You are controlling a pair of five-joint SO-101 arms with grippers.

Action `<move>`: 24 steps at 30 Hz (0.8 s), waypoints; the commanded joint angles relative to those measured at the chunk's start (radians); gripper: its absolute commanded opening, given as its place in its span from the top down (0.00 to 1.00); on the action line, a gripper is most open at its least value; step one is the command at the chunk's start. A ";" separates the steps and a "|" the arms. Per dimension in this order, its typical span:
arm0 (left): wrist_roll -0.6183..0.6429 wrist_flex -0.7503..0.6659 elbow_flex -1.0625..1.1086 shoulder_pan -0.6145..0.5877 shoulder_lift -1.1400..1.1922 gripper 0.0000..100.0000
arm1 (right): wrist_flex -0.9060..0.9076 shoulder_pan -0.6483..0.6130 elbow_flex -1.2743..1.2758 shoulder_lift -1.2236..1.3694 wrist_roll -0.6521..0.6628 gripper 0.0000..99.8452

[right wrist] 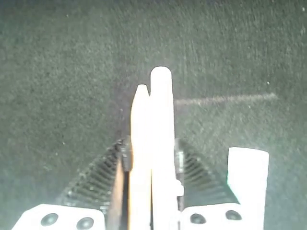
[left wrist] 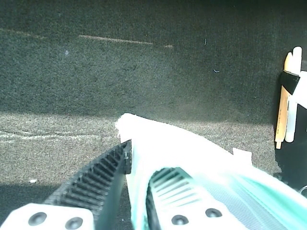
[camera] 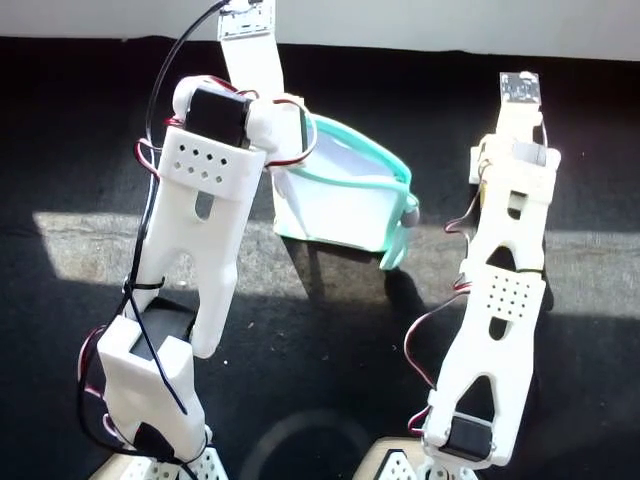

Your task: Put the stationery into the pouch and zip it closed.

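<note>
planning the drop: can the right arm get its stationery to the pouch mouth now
Probably yes: the left gripper holds the pouch rim, mouth seemingly open, with only table between it and the stationery.

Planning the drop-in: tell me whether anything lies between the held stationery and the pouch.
Nothing visible does. Only dark table shows between the stationery in the right tool and the pouch gripped by the left tool.

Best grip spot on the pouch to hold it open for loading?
Grip the wall just under the teal zip, from above with one jaw inside, at the end where the left tool pinches it. The pouch sits mouth-up, so its thin rim probably suits a pinch.
</note>
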 commanded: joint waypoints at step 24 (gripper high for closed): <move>-0.014 0.008 0.008 -0.015 0.041 0.99 | 0.228 -0.094 -0.337 0.016 0.015 0.83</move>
